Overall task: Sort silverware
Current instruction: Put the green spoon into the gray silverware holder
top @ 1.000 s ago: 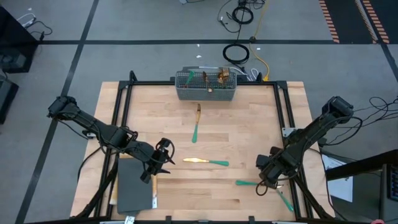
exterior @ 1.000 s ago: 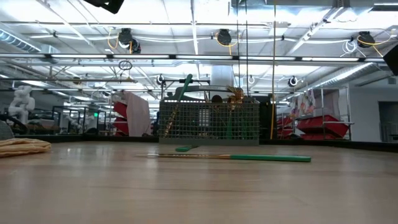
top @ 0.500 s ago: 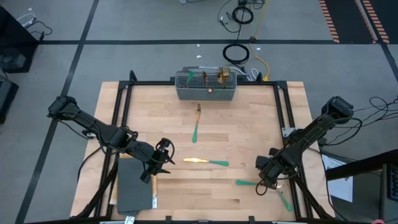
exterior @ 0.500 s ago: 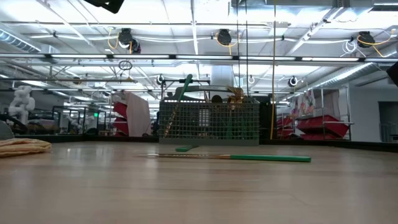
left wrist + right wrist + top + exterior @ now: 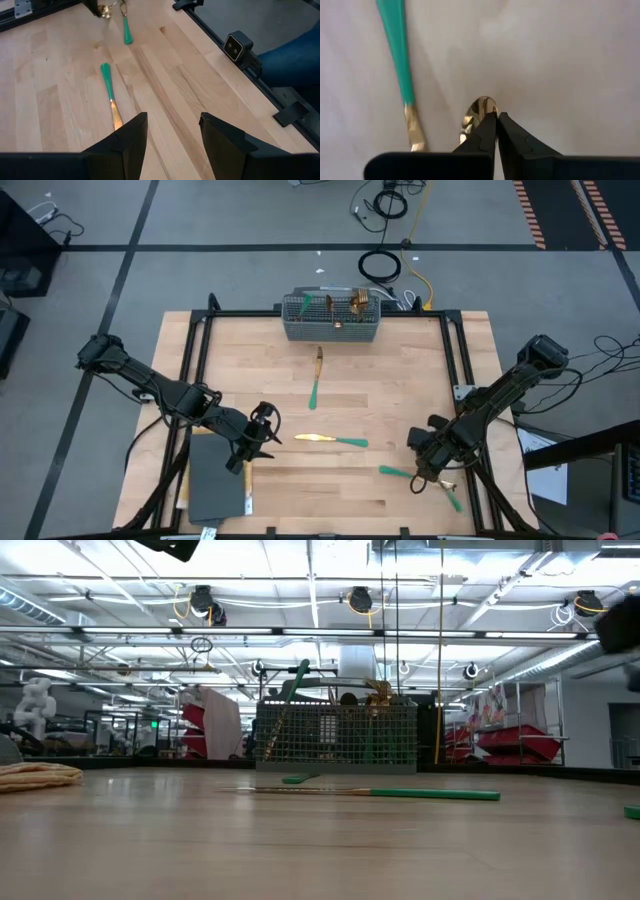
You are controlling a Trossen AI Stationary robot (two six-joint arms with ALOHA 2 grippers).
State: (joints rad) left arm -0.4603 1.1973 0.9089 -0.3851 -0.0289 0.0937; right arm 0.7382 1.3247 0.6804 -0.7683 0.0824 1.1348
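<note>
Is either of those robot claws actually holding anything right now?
The right gripper pinches a spoon by its gold bowl. The left gripper is open, holding nothing.

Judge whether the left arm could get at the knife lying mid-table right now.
Probably yes. The left pincer is open beside the knife, with bare table between them and nothing in the way.

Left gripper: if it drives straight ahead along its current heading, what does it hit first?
Likely the gold-bladed knife lying on the table just ahead of the open left gripper, slightly off its centreline. Depth is unclear, so it might pass beside it.
</note>
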